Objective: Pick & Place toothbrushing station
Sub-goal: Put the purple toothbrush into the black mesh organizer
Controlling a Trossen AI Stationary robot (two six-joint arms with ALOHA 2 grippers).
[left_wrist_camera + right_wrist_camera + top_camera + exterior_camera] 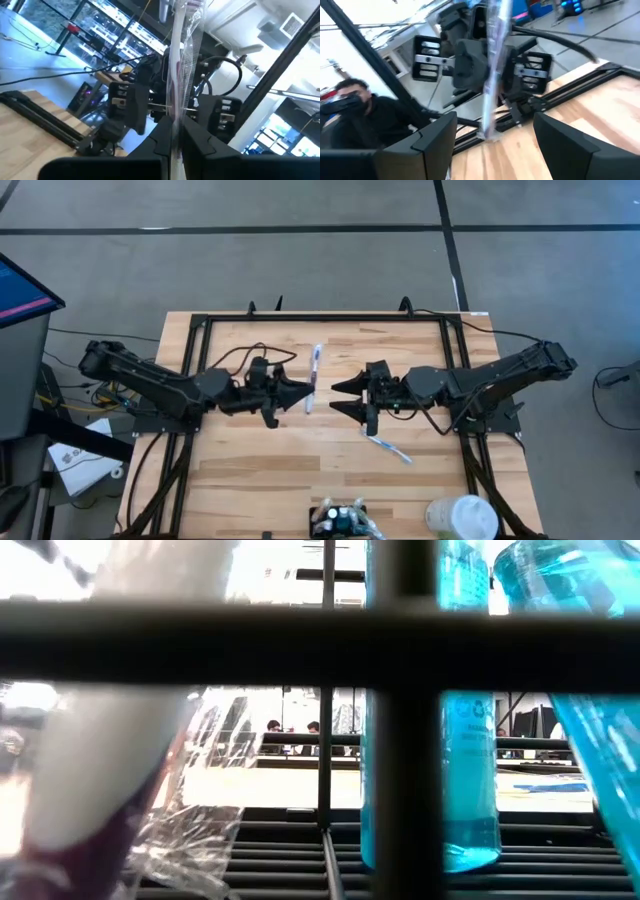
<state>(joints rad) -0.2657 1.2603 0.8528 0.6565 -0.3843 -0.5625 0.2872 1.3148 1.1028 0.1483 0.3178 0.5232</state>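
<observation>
A toothbrush in a clear wrapper (314,372) hangs above the middle of the table, with my left gripper (305,393) shut on it. My right gripper (340,398) faces it from the table's right, level and open. Its two fingers (442,132) stand apart on the right side of the brush (495,65) and touch nothing. A second toothbrush (388,447) lies flat on the table, under the right arm. The black toothbrushing station (338,522) stands at the table's near edge. The low view looks out through dark bars (400,720). My left gripper pinches the wrapped toothbrush between its two fingers, on the stretch nearer its near end (176,117). The fingers come level from the table's left and lie across the brush. The brush is lifted clear of the table, and its long free part (182,45) reaches away toward the far edge.
A white round cup (462,518) stands at the near right corner. Blue bottles (470,790) and a white tube (100,760) fill the low view. A black frame (330,317) runs round the tabletop. A person (350,105) shows beyond the table in the right wrist view.
</observation>
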